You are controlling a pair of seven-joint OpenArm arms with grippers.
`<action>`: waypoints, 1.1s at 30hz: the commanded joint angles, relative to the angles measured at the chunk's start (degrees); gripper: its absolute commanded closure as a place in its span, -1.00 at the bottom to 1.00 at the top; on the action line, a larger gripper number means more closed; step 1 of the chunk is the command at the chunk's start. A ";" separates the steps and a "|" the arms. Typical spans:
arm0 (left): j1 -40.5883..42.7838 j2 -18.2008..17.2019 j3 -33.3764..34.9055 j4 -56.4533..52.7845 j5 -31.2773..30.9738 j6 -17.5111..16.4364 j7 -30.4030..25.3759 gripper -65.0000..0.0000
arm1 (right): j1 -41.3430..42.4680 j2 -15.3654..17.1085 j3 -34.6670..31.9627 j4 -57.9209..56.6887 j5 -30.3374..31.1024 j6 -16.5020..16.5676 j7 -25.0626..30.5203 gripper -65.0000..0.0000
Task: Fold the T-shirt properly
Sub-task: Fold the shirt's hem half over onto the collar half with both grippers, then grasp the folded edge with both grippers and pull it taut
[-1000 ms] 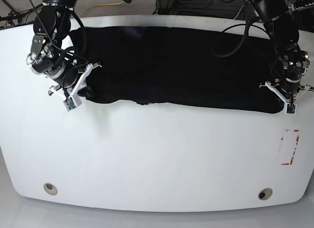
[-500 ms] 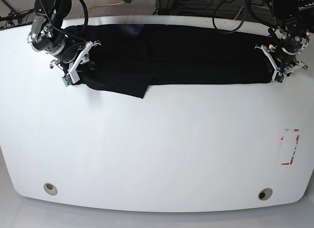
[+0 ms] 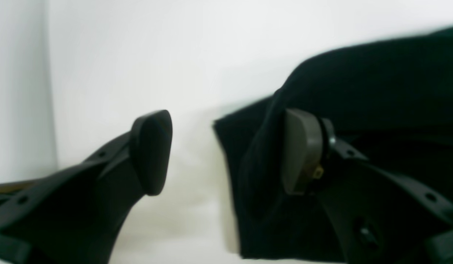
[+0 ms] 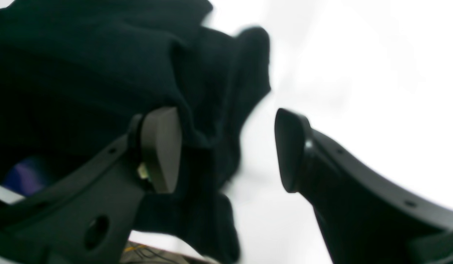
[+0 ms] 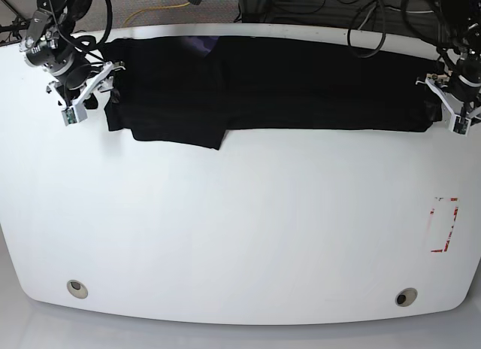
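Bare white table [image 5: 240, 236] fills the lower frame; along its top edge lies the folded black T-shirt [image 5: 270, 86], a flap dipping lower left. At either end, the right gripper [image 5: 84, 101] and left gripper [image 5: 448, 107] stand released, jaws parted.

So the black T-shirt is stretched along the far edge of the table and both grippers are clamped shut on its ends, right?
Not quite. The T-shirt does lie along the table's far edge, but both wrist views show the left gripper and right gripper with jaws open, gripping nothing.
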 commanded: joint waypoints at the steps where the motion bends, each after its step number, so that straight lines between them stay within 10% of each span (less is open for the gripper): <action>1: -0.25 -1.70 -1.11 4.69 -4.95 0.38 2.21 -0.29 | -0.15 0.68 0.40 2.34 4.84 0.25 1.30 -0.19; 9: -1.22 -1.70 -2.51 8.82 -10.40 0.38 8.71 -0.29 | 1.00 0.24 0.40 2.51 16.44 -0.19 1.30 -0.19; 23: 0.63 -5.74 -6.12 7.94 -9.96 0.38 8.71 -0.31 | 1.26 2.09 0.40 2.43 16.27 -0.19 1.30 -0.19; 33: -11.33 -5.92 5.13 -3.14 -9.52 5.00 8.97 -0.32 | 1.52 0.50 0.14 2.25 16.27 -0.19 1.30 -0.19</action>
